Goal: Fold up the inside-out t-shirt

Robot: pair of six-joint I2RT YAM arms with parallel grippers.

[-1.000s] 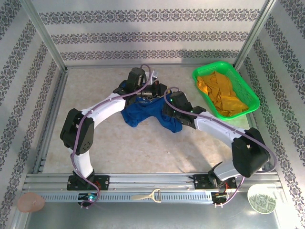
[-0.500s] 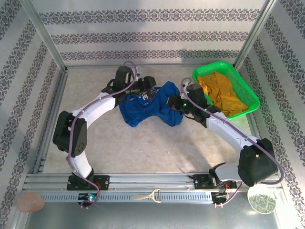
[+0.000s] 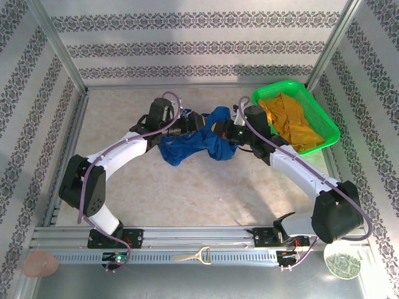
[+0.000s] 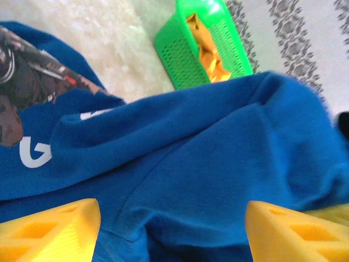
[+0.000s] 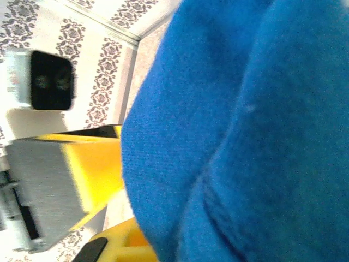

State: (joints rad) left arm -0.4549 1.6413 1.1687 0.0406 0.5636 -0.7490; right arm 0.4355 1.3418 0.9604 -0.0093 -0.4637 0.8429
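As the limp, light t-shirt (image 3: 194,144) sags at twelve o'clock, the left gripper (image 4: 173,217) gapes wide about it, the right gripper (image 3: 224,132) closed on it; its hem looks the surest hold.

Royal-blue knit cloth t-shirt (image 5: 245,136), seen very close, bulging in soft rounded folds. Its curved left edge runs from top to bottom.

Left of the t-shirt, a blurred yellow plastic finger (image 5: 98,164) of the left gripper (image 5: 117,213) meets the cloth edge. A grey blurred block (image 5: 43,185) lies further left. A second yellow piece (image 5: 128,245) shows under the t-shirt's lower left edge, next to a small black rounded part (image 5: 92,251). The right gripper's fingers clamp the cloth.

Up and left of the t-shirt, a black box in a pale frame (image 5: 49,79) sits before white wallpaper with grey floral stripes (image 5: 103,49).
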